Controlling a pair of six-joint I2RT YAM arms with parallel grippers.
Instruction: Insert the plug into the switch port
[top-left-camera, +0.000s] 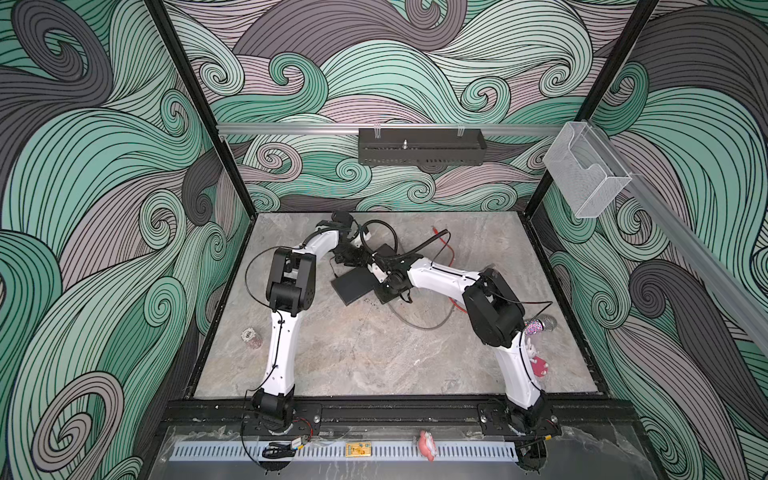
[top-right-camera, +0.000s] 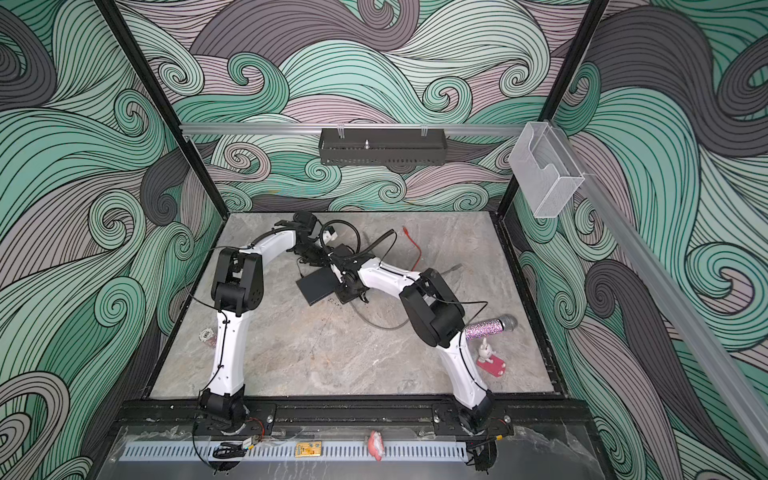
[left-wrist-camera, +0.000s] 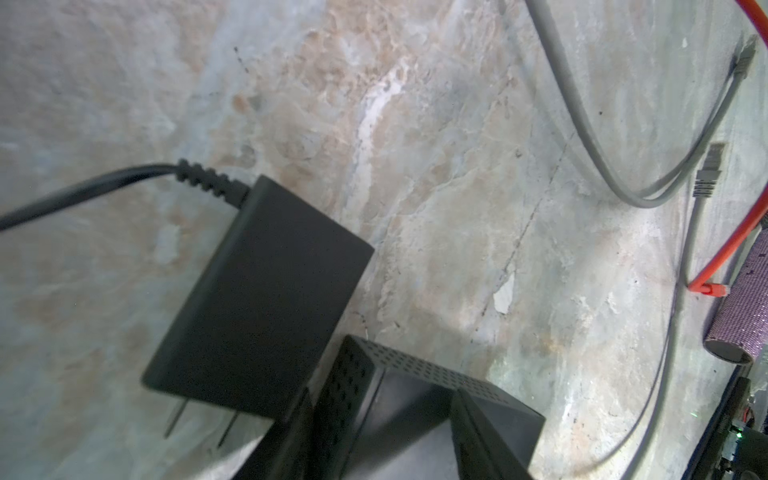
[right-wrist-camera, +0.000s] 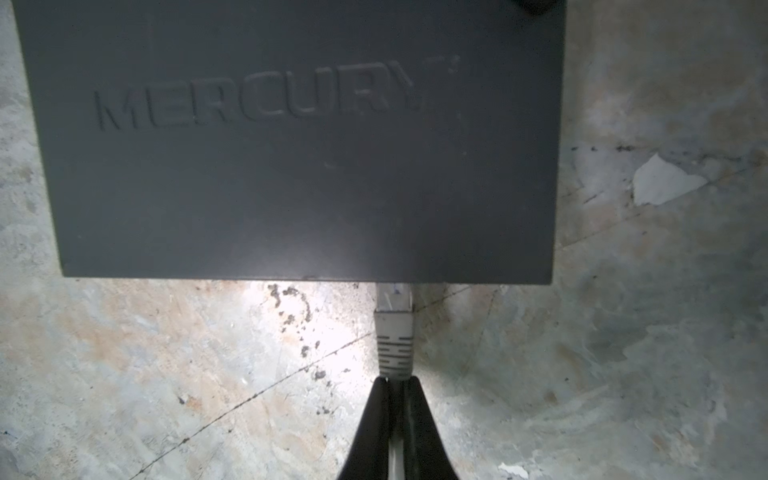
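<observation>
**At the switch's port edge: plug lined up, seating not confirmed**

Between its nearly closed fingers, the right end effector (right-wrist-camera: 397, 382) pinches the grey cable (right-wrist-camera: 397, 453) just behind the boot of the plug (right-wrist-camera: 395, 303). The plug's clear tip meets the near edge of the switch (right-wrist-camera: 291, 166), a flat black box lying on the counter (right-wrist-camera: 623, 332) near the middle of the workspace. The port itself is hidden under that edge. Much of the clear tip shows outside the box, so I judge the plug to be at the mouth or only partly in. The final push until it latches is probably left to do.

At the far end of the switch, the left end effector (left-wrist-camera: 384, 392) stands about half open. The box's vented corner sits between its fingers, apparently clamped to brace it against the push.

Just beside that corner lies a black power adapter (left-wrist-camera: 257, 299) with its prongs and cord. It crowds the left arm but is clear of the port side. A red cable (left-wrist-camera: 727, 251) and loose grey plug ends lie well apart, as do a glitter microphone (top-right-camera: 490, 327) and a stack of chips (top-left-camera: 252, 337). Nothing visibly blocks the plug's path. The main risk is the cable bending under the push.
</observation>
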